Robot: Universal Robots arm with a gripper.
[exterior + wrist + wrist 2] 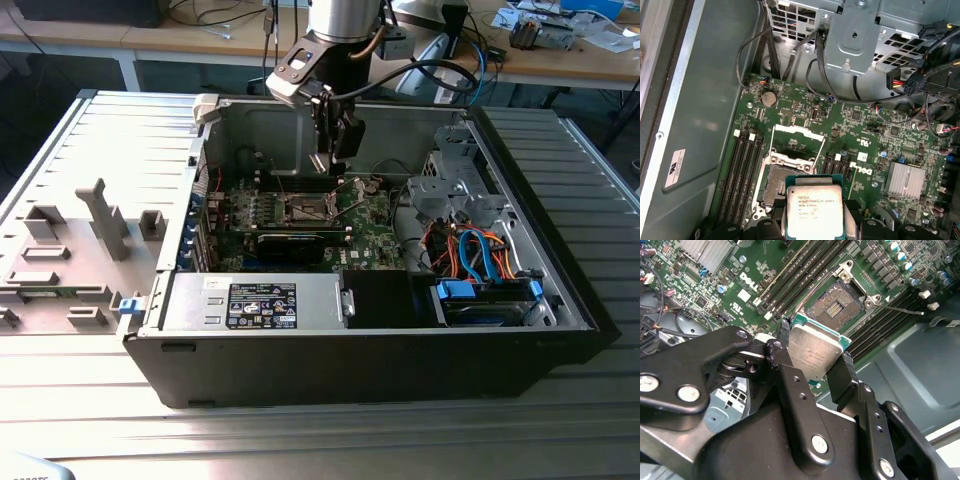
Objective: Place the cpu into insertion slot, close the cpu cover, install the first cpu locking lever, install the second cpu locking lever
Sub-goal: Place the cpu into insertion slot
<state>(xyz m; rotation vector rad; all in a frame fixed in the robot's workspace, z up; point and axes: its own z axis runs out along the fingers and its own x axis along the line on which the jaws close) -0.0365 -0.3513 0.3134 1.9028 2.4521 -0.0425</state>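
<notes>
Hand (335,152) pinching the cpu (814,351) by opposite edges, held clear of the open insertion slot (836,306), which lies just below it and, as far as I can judge, slightly toward the exterior view's left.

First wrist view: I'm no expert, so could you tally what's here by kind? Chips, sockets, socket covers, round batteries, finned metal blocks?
cpu: 1
insertion slot: 1
cpu cover, open: 1
round coin battery: 1
silver finned heatsink: 1
Total: 5
</notes>
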